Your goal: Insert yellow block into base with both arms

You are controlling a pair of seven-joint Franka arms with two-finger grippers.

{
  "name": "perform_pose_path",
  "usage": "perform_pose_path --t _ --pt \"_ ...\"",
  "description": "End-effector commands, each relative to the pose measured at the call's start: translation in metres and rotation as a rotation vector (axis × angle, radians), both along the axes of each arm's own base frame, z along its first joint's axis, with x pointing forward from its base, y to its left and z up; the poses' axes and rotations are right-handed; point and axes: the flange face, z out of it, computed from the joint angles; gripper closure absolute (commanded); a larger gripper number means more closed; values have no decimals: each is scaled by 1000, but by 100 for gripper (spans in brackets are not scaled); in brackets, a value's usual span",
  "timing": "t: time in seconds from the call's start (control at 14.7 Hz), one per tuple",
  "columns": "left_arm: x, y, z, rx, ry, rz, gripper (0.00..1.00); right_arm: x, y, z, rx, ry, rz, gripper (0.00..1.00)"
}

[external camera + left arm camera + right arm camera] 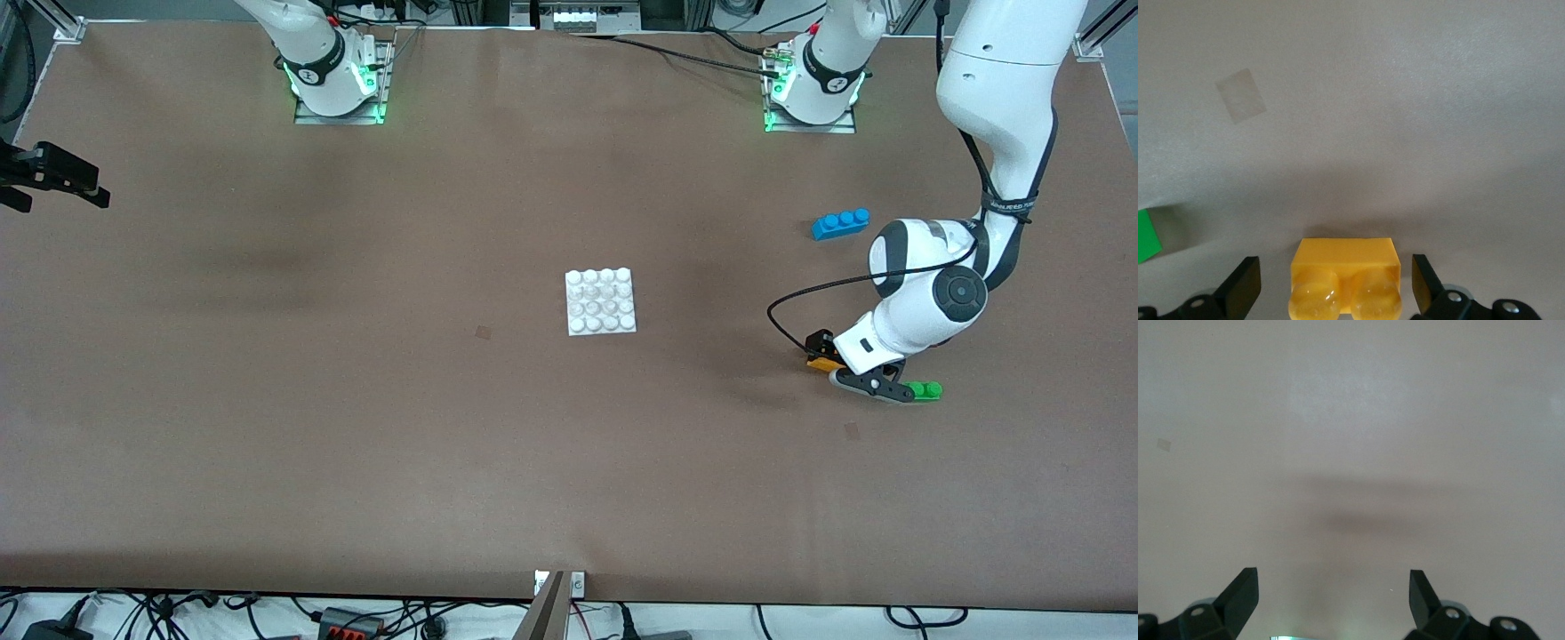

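The left gripper [1336, 293] is low over the yellow block [1345, 280], fingers [1243, 285] spread to either side of it with a gap on each side. The block lies on the desk [356, 427] toward the left arm's end, just beside a green brick [925, 390]. A blue brick [840, 223] sits farther from the front camera. The base [601, 301] lies mid-desk, well apart. The right gripper [1335, 600] waits over bare desk, fingers spread, holding nothing.
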Motion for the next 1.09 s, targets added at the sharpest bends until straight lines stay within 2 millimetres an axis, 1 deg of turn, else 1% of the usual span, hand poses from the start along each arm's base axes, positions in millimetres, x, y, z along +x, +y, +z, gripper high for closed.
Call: perform_pose_path --t 0.0,0.27,0.48,0.75,1.02 --pt "1 0 -2 7 -13 -5 5 -4 3 1 2 -8 11 0" --pt "0 0 -2 7 -13 -13 9 -4 -8 -4 11 6 -9 0" --pt "-1 -1 -3 7 -10 -16 11 -4 -1 -3 11 6 0 0" --pt "-1 -1 -3 7 -9 -18 21 -4 0 -3 11 7 1 0" --pt "-1 -2 -1 6 -7 -21 29 -4 2 -3 11 7 4 0"
